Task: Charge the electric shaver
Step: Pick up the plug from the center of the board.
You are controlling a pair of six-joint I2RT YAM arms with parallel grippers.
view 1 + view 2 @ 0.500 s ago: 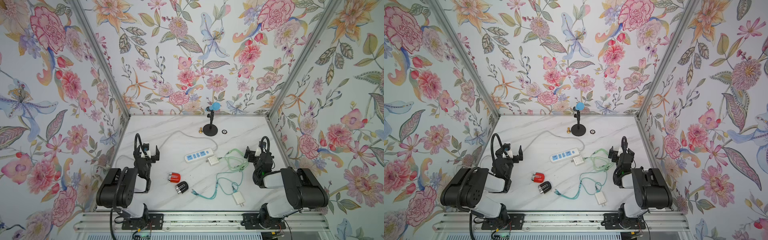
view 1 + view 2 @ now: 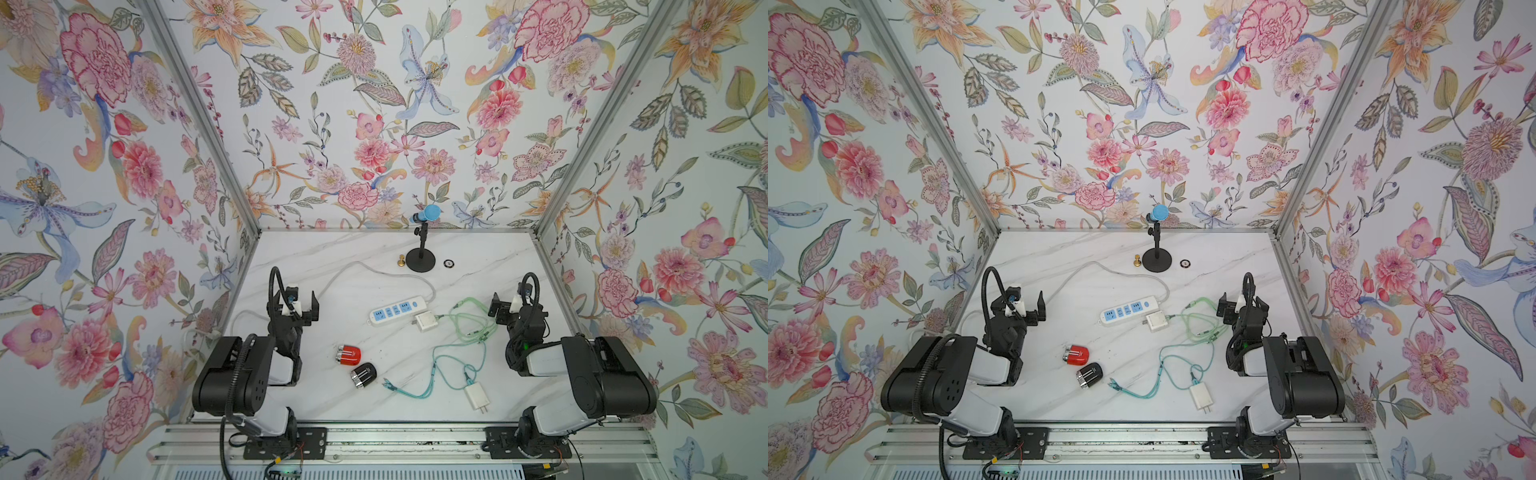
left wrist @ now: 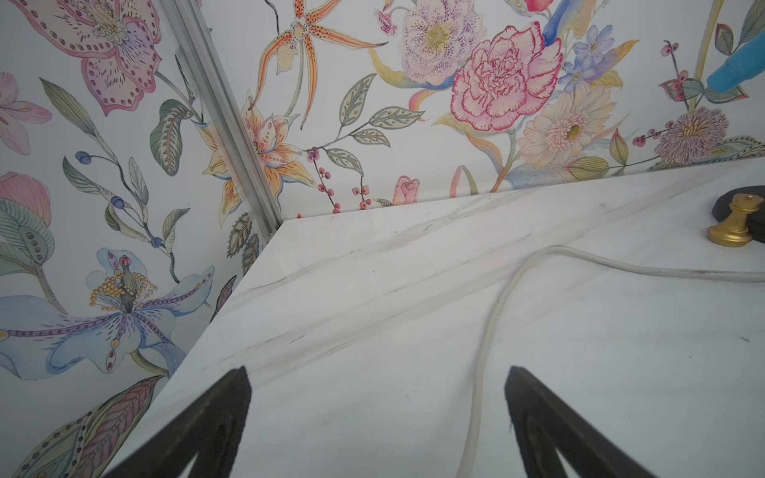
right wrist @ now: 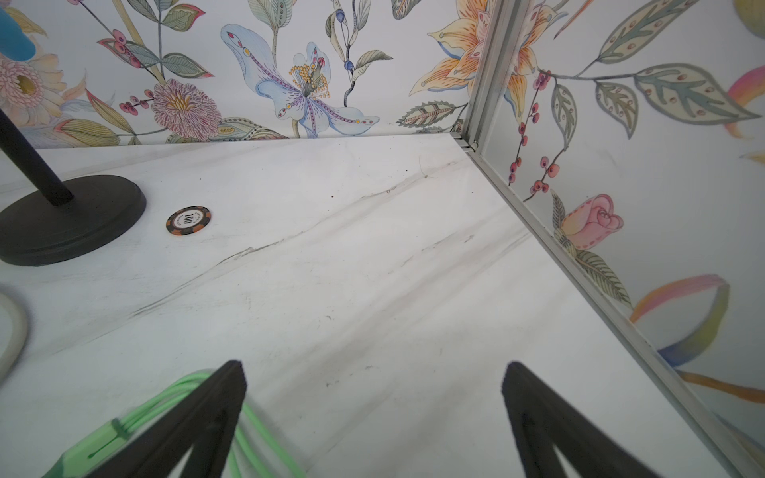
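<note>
- Both top views: red shaver (image 2: 348,354) and black shaver (image 2: 363,375) lie on their sides on the table (image 2: 332,257). They are near the front edge, between the arms and closer to the left one. They lie just beside each other. Neither wrist view shows them.
- Each shaver has a short rounded body and a ribbed silver head turned toward the left arm's side.
- Top views only: strip (image 2: 398,309) at mid-table, with a square adapter (image 2: 426,322) just beside its end. A teal cable (image 2: 409,393) runs to a charger (image 2: 477,397); its free ends lie near the black shaver, apart from it.
- Left wrist: left gripper (image 3: 376,368) is spread wide over bare marble with nothing between the fingers. This view also shows a white cord (image 3: 492,323) and a gold pawn (image 3: 732,225).
- Right wrist: right gripper (image 4: 373,364) is spread wide and empty. A green cable (image 4: 136,418) runs beside one finger. A chip (image 4: 188,221) marked 100 lies near the stand base (image 4: 70,223).
</note>
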